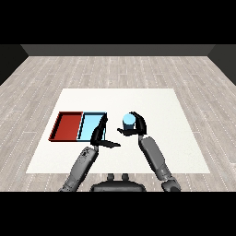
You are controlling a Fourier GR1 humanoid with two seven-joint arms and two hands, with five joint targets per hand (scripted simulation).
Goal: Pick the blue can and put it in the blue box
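Observation:
The blue can (128,121) stands upright right of the trays, with my right hand (136,127) curled round it, fingers along its right side and thumb at its left. I cannot tell if it rests on the table or is lifted. The light blue tray (90,124) lies left of the can, next to the red tray (67,126). My left hand (101,132) hovers over the blue tray's right edge with straight fingers and the thumb pointing right, holding nothing.
The white table (152,101) stretches behind and to the right of the can. Grey wooden floor surrounds it. Both forearms come in from the lower corners.

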